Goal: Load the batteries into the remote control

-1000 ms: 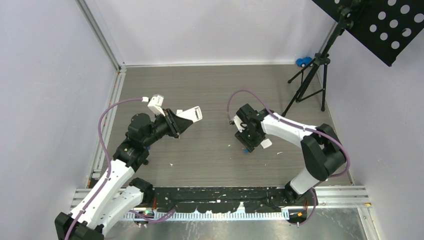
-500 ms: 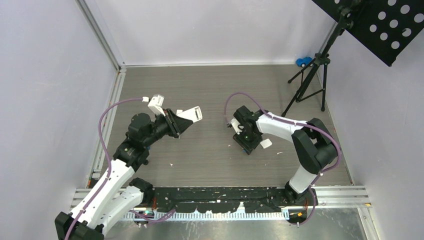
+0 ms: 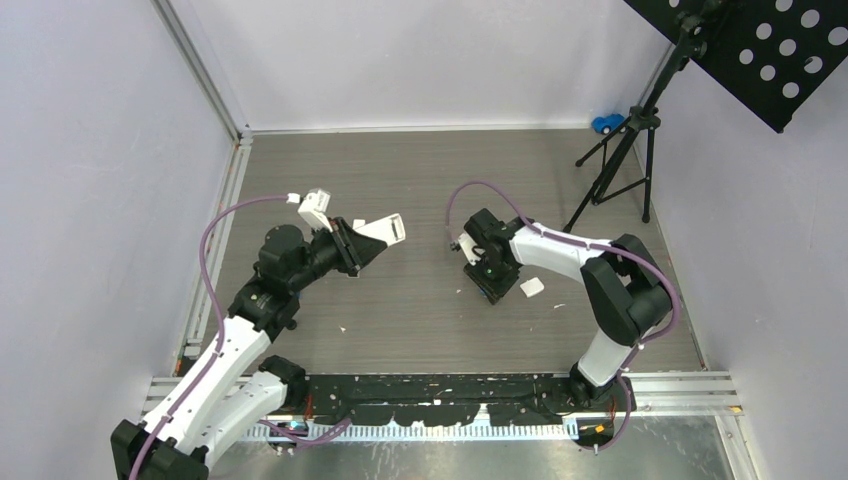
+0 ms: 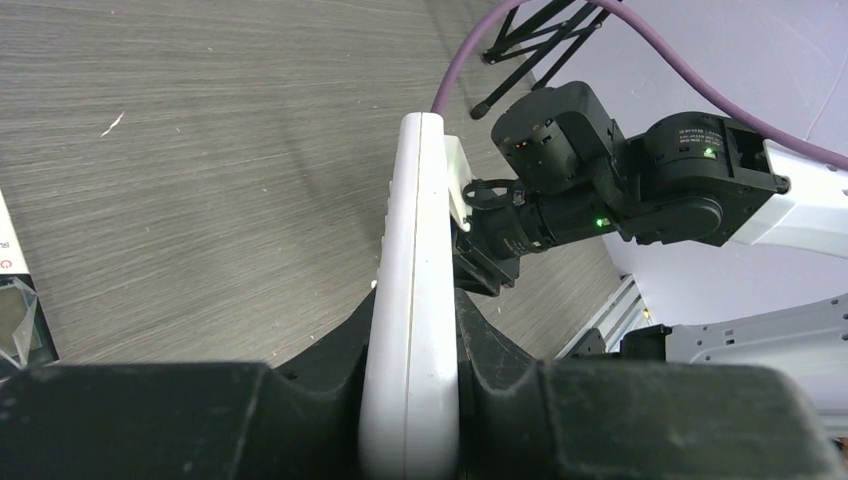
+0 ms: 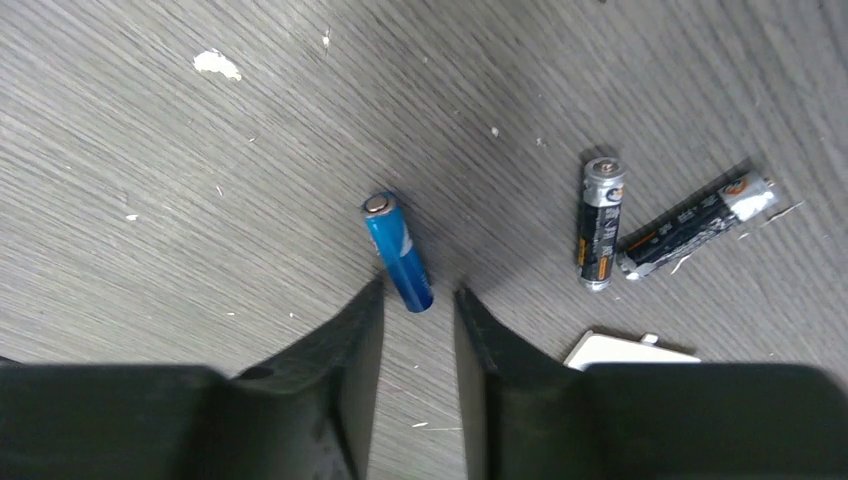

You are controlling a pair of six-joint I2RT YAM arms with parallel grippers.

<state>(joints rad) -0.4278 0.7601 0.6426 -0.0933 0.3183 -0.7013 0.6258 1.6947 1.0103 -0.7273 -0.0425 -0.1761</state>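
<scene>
The right tool [image 5: 418, 300] is held low over the desk [image 5: 150, 180] with its fingers apart. One end of a blue battery [image 5: 398, 252] lies between the tips, unclamped. Two dark batteries [image 5: 600, 222] are laid on the desk close by, near a white cover piece [image 5: 625, 350]. To the left, the left tool [image 4: 412, 350] is clamped on the white remote control [image 4: 418, 200], which is held clear of the desk.

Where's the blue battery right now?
In the right wrist view, the blue battery lies on the table, its near end between the right gripper's fingertips, two black batteries to its right.
</scene>
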